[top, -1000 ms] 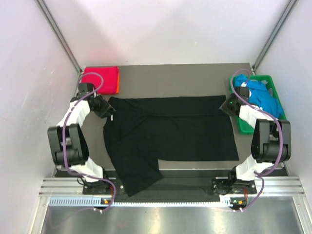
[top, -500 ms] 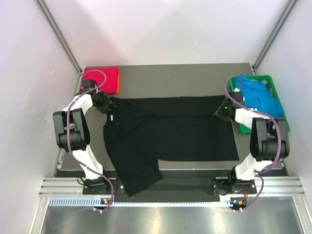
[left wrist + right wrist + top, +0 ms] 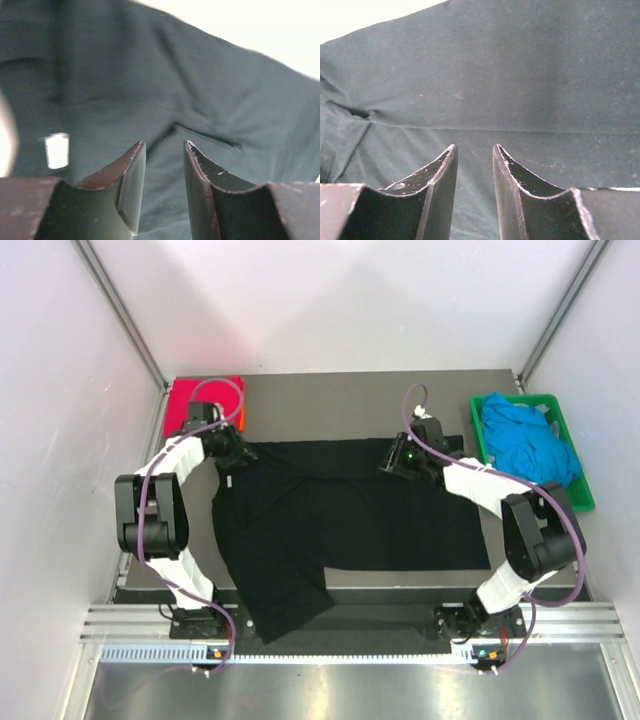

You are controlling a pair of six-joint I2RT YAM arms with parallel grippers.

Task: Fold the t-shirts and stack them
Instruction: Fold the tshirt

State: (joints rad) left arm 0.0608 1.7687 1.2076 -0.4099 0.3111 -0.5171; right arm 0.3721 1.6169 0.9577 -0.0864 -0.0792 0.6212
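A large black t-shirt (image 3: 350,515) lies spread across the table, its far strip folded over and one sleeve hanging toward the near edge. My left gripper (image 3: 236,452) hovers at the shirt's far left corner, open, with only dark cloth (image 3: 200,90) and a small white label (image 3: 56,150) below it. My right gripper (image 3: 396,460) is over the folded far strip right of centre, open above the fold line (image 3: 485,129). A folded magenta-red t-shirt (image 3: 200,397) sits at the back left. Bright blue t-shirts (image 3: 525,435) lie bunched in the crate.
A green plastic crate (image 3: 570,455) stands at the table's right edge. Grey walls close in on both sides. The arm bases and a metal rail (image 3: 350,625) run along the near edge.
My right gripper has swung left from the shirt's far right corner to over the folded strip, its jaws wider now. The left gripper has shifted slightly right along the far left corner.
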